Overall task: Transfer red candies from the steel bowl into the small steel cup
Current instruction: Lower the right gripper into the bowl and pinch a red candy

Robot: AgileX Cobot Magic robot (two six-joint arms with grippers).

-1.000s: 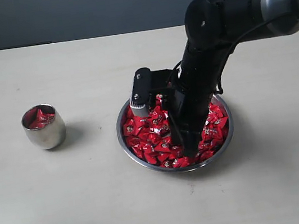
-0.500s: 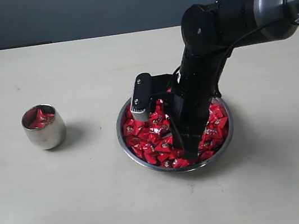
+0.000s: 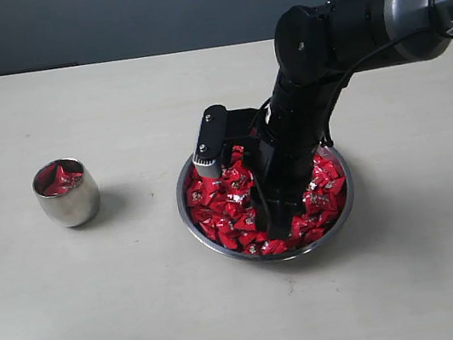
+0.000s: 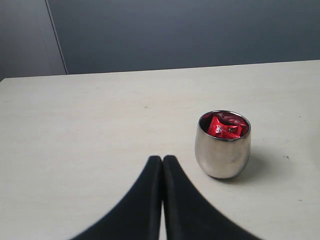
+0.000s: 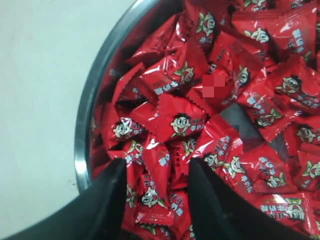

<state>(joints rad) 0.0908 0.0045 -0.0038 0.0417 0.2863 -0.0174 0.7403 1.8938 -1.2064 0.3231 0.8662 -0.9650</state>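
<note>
Reaches down into the steel bowl [image 3: 285, 256] with the right gripper [image 3: 274, 223], black fingers sunk among the red candies [image 3: 225, 213]. Against a second ago, sits a touch lower over the heap in the exterior view, with a little more red showing beside the fingers. In the right wrist view, holds the jaws well apart, straddling two or three wrappers close to the bowl's rim, with nothing pinched between them. Judging by that, either abandons a failed pinch or sets up a fresh one; no candy visibly lifted clear of the pile. Leaves the small steel cup [image 3: 67, 199] upright on the table [image 3: 103, 319], well apart from the bowl on the left, unmoved across the exterior pictures, with a few red candies already inside and the same fill as before. Keeps the left gripper [image 4: 162, 161] pressed together on nothing, facing the cup and idle, out of sight in the exterior view. For the task, then: no transfer under way at this instant. Still to come are a closing on a single wrapper, a lift, and a carry across to the cup. Worth watching for slippery foil and for two candies caught at once.
</note>
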